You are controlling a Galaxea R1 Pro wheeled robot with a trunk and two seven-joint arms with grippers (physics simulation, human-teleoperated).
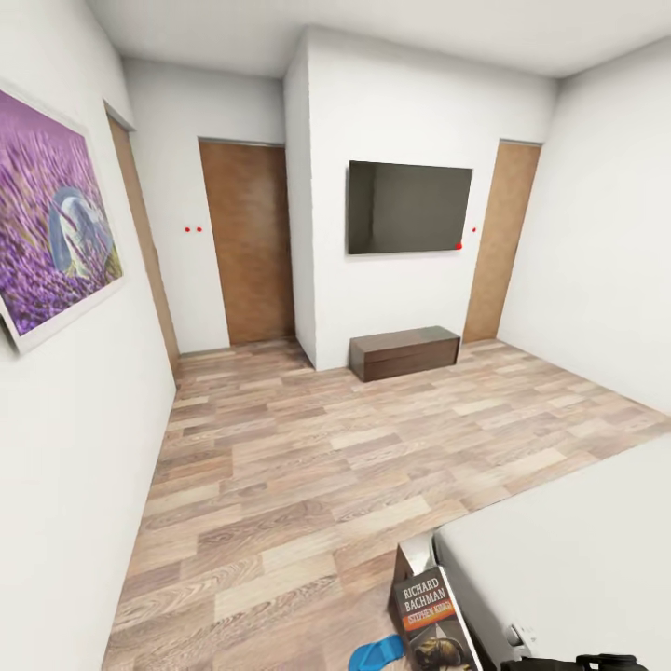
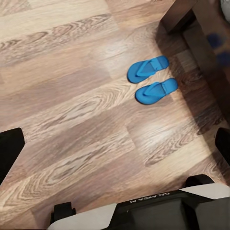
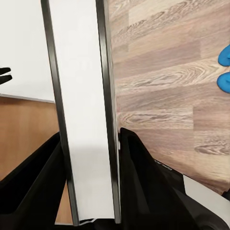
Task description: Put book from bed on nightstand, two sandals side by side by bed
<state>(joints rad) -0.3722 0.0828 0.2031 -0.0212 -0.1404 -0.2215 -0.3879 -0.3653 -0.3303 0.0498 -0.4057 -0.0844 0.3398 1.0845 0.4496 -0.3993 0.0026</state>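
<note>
My right gripper [image 3: 88, 143] is shut on the book [image 3: 81, 96], seen edge-on as white pages between dark covers. In the head view the book [image 1: 431, 620] stands upright at the corner of the bed [image 1: 578, 540], its cover reading "Richard Bachman". The two blue sandals [image 2: 151, 79] lie side by side on the floor beside the bed's dark frame [image 2: 201, 38]. One sandal [image 1: 377, 652] peeks out below the book. My left gripper [image 2: 115, 148] hangs open above the floor, away from the sandals. The nightstand is partly in view.
A low dark-brown bench [image 1: 405, 351] stands against the far wall under a wall TV [image 1: 408, 207]. Brown doors [image 1: 247, 242] are at the back. A purple picture [image 1: 51, 219] hangs on the left wall. Wood floor [image 1: 308, 466] stretches between me and the bench.
</note>
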